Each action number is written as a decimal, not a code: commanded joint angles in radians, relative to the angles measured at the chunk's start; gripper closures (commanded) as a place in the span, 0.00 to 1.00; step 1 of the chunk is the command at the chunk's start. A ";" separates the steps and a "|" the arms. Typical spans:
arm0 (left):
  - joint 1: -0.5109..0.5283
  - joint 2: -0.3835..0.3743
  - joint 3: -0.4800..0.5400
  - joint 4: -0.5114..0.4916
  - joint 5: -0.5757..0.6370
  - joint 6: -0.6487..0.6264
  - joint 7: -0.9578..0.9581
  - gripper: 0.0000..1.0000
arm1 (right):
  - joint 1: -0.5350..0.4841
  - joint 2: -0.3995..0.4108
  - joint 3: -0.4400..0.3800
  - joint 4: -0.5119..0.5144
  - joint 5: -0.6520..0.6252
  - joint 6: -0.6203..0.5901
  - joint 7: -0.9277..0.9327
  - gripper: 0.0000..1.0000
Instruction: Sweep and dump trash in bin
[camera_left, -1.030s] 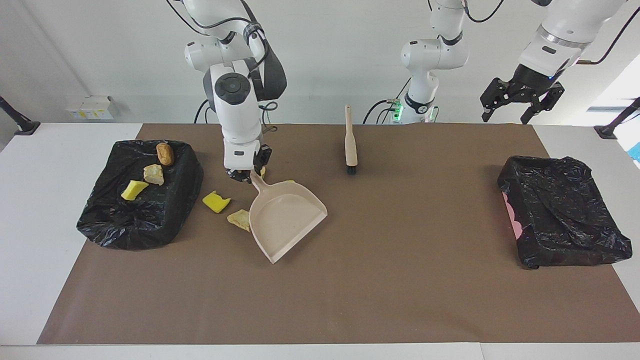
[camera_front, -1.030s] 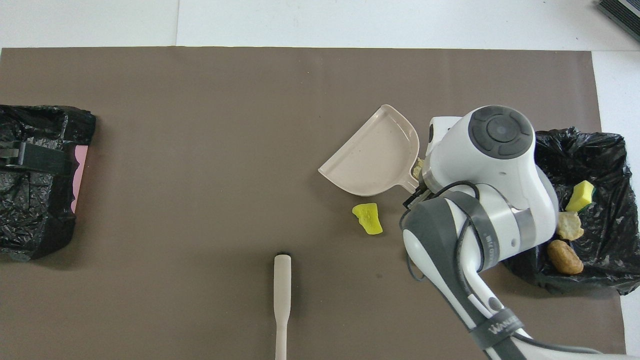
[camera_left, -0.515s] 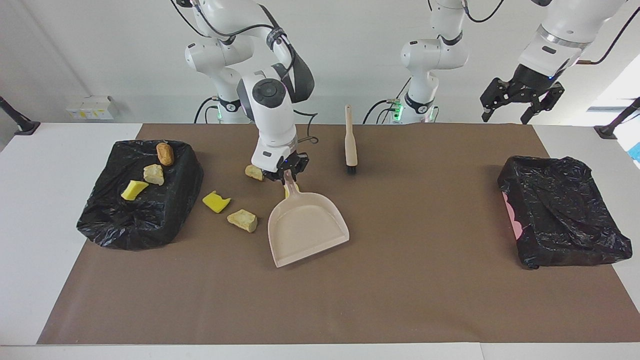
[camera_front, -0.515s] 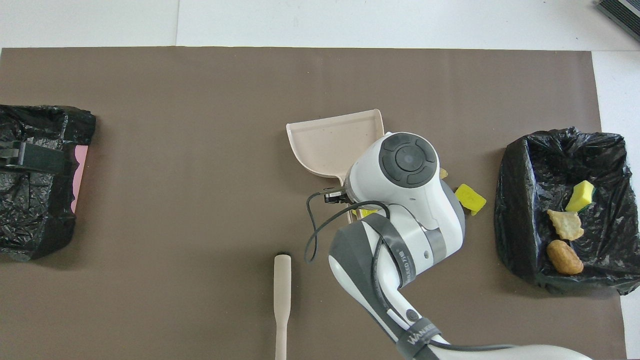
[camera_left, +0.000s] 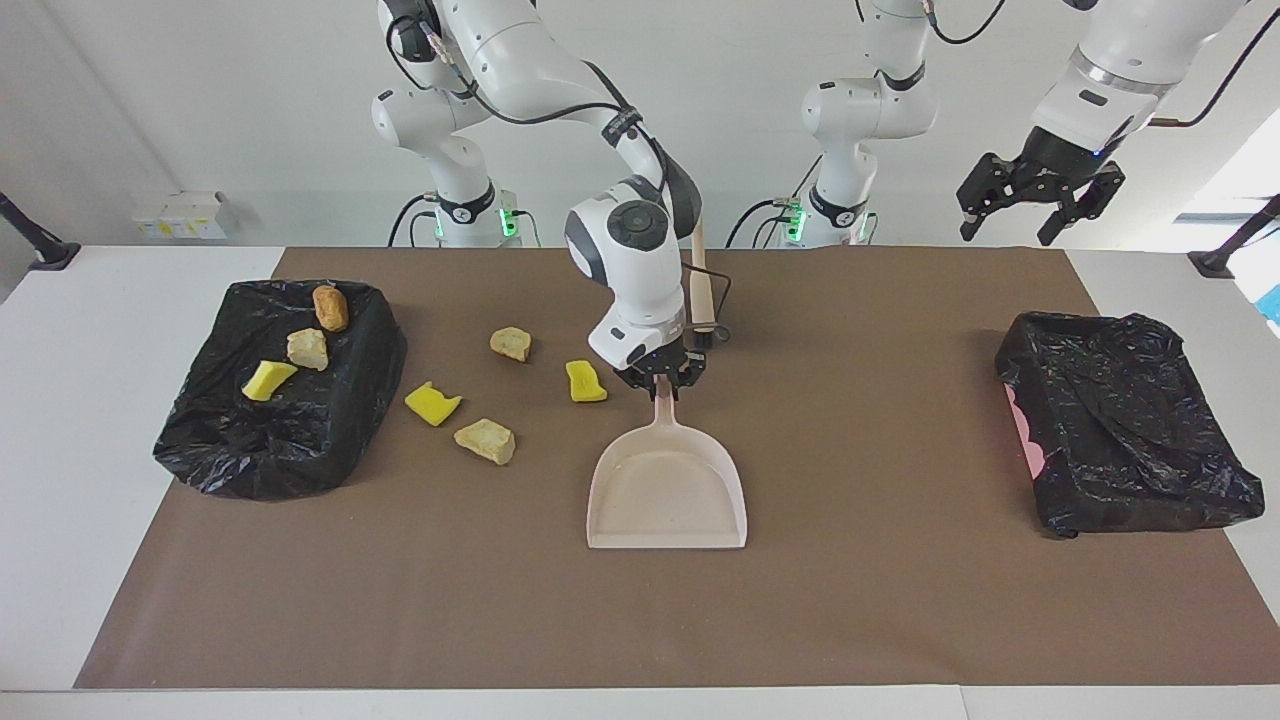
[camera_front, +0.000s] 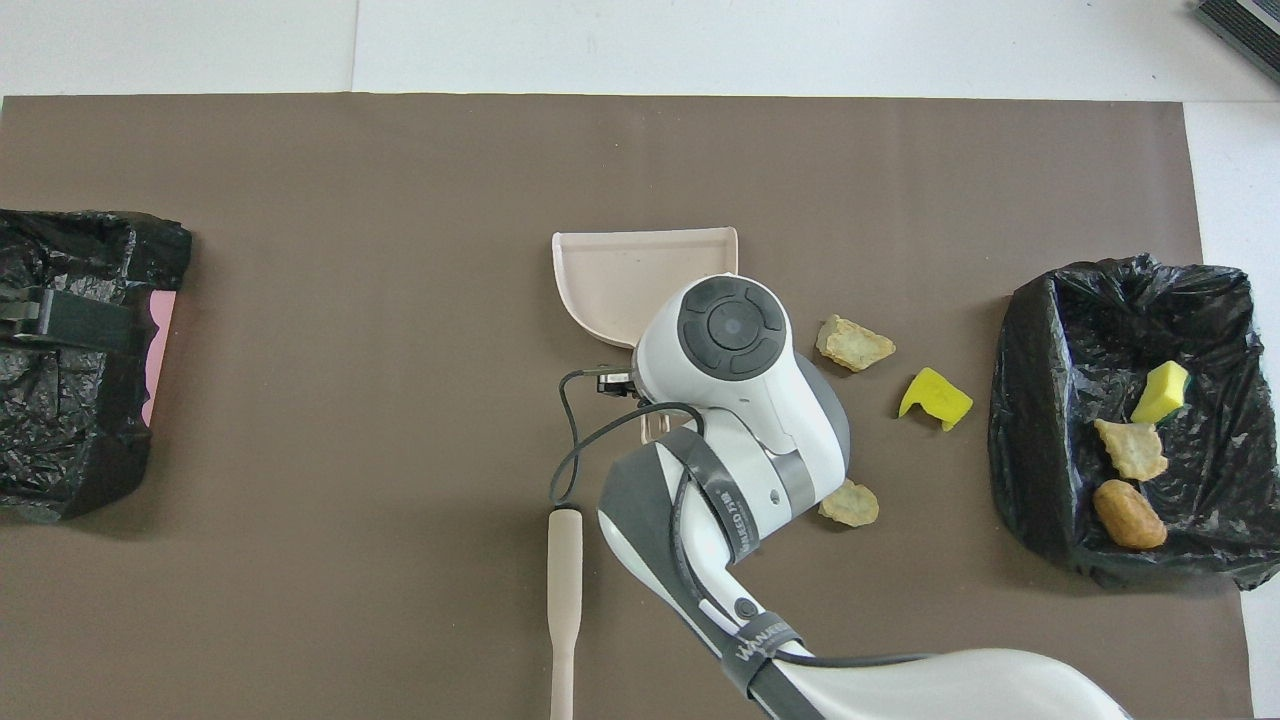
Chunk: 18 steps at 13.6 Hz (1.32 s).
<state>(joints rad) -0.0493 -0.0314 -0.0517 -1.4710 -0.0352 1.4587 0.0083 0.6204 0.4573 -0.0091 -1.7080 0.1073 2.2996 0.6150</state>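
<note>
- Right now the right gripper (camera_left: 660, 378) is low on the top end of the dustpan handle (camera_left: 662, 408), clamping it.
- Dustpan (camera_left: 665, 495) is held mid-counter just above the brown mat (camera_left: 900, 600), handle toward the robots, mouth pointing away from them.
- Brush (camera_left: 702, 290) lies nearer to the robots than the pan, partly hidden by the right arm's wrist.
- Loose trash toward the right arm's end: yellow sponge (camera_left: 585, 381) just beside the gripper, tan lump (camera_left: 511, 343) nearer to the robots, second sponge (camera_left: 432, 403) and second tan lump (camera_left: 485, 440) between pan and bin.
- Black-lined bin (camera_left: 280, 440) holds three pieces: brown bread piece (camera_left: 330, 307), tan chunk (camera_left: 307, 348), yellow scrap (camera_left: 268, 379).
- Left gripper (camera_left: 1035, 205) waits up high, jaws wide, empty, over the second lined bin (camera_left: 1130, 440) in the overhead view.
- Versus a second ago: pan carried from beside the trash to mid-counter and turned square; all four loose pieces are now uncovered. Left arm unchanged.
- Strap on the right arm carries white lettering; not legible enough to quote.
</note>
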 joint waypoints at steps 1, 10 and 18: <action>-0.035 -0.007 0.010 0.003 0.035 -0.011 -0.021 0.00 | 0.007 0.008 -0.003 0.028 0.022 0.012 0.008 0.00; -0.001 -0.007 -0.007 -0.009 0.037 0.014 -0.025 0.00 | 0.048 -0.172 0.023 -0.008 0.100 -0.331 0.005 0.00; -0.004 0.011 -0.272 -0.302 0.034 0.394 -0.274 0.00 | 0.212 -0.347 0.024 -0.284 0.101 -0.280 0.134 0.00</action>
<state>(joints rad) -0.0597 0.0002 -0.2762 -1.6719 -0.0199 1.7481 -0.2346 0.8164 0.1967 0.0121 -1.8647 0.1864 1.9609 0.7306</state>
